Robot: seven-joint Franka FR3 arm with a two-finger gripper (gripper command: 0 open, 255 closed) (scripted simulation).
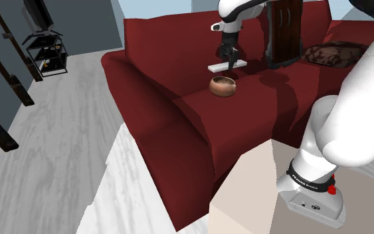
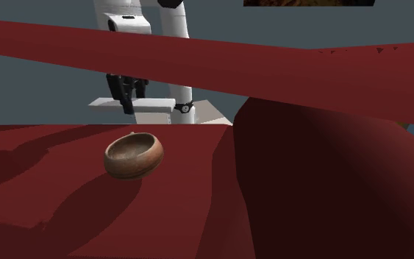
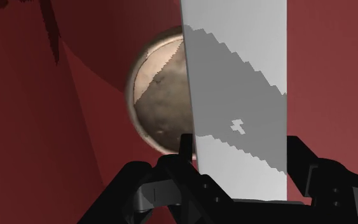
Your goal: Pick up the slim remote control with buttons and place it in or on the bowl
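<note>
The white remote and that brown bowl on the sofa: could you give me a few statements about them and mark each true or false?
The flat white remote is clasped between the black jaws. True.
The remote lies inside the round brown bowl. False: the jaws hold it up, clear of the empty bowl.
The bowl stands on the dark red sofa. True.
The bowl is upside down. False: it sits upright, opening upward.

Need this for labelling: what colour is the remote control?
The remote control is plain white, partly shaded grey; it shows best in the wrist view.
</note>
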